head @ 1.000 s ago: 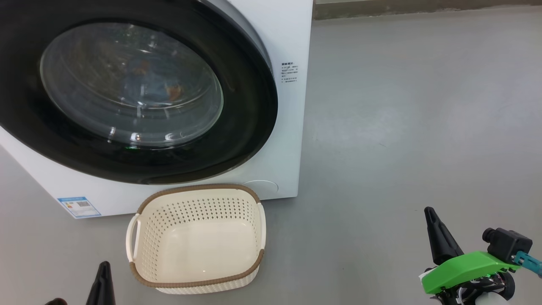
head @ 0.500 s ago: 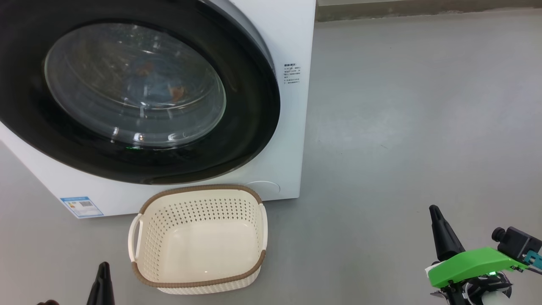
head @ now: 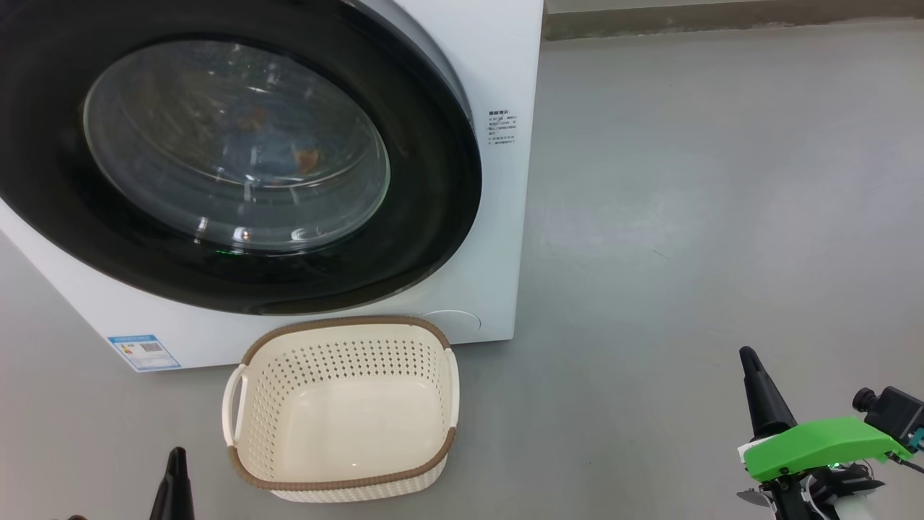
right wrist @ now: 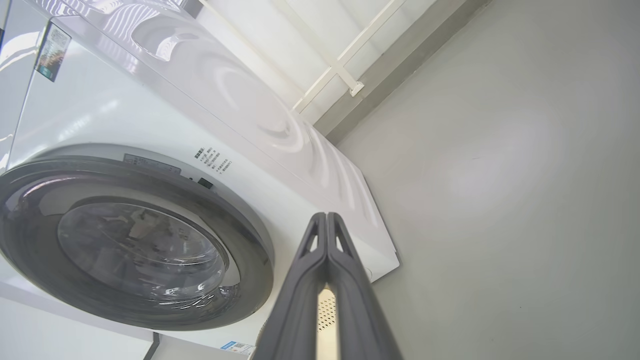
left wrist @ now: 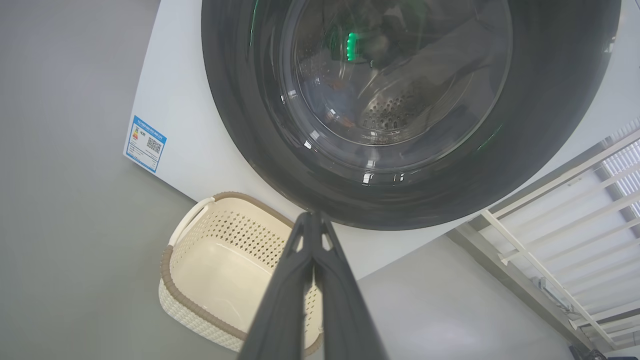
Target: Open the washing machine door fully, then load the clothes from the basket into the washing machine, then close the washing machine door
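Washing machine door (head: 433, 217) sits closed, blue clothes (head: 289, 155) visible behind its glass. Basket (head: 346, 354) stands on the floor (head: 686, 217) just before it. Your left gripper (head: 176, 456) and right gripper (head: 749, 361) show jaws pressed together.

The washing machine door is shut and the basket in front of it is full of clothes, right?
No. The washing machine door is shut, but the basket in front of it is empty: the head view shows its bare bottom. The clothes show faintly through the door's glass.
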You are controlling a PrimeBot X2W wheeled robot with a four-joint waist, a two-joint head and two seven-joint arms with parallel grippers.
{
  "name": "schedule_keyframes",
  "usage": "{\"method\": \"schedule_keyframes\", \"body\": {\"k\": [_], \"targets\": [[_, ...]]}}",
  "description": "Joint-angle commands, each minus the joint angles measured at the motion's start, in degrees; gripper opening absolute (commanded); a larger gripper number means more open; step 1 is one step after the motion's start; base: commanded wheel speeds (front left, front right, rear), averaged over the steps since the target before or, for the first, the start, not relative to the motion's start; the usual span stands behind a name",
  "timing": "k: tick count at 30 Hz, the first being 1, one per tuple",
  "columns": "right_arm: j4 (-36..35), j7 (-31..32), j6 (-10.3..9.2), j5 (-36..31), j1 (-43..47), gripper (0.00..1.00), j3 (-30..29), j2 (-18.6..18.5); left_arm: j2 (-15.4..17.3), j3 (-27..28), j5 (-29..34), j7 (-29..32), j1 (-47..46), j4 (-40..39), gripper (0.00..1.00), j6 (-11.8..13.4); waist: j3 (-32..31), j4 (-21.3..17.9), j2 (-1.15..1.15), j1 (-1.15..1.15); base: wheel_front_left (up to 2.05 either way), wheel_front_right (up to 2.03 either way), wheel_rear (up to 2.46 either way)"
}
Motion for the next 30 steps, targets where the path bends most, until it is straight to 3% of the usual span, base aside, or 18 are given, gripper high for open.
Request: {"method": "schedule_keyframes", "body": {"k": [1, 30], "targets": [[-1.8, 0.4, 0.01, 1.4, -1.0, 0.0, 0.1, -0.5, 0.4, 1.1, -1.6, 0.3, -2.8, -1.9, 0.0, 0.0, 0.0, 0.0, 0.0, 0.0, 0.0, 0.0, 0.0], [-3.8, 5.3, 0.0, 17.6, -0.7, 0.0, -3.2, 0.7, -0.4, 1.8, -20.4, 5.4, -4.5, -2.9, 0.0, 0.0, -0.7, 0.9, 0.0, 0.0, 0.0, 0.0, 0.0]]}}
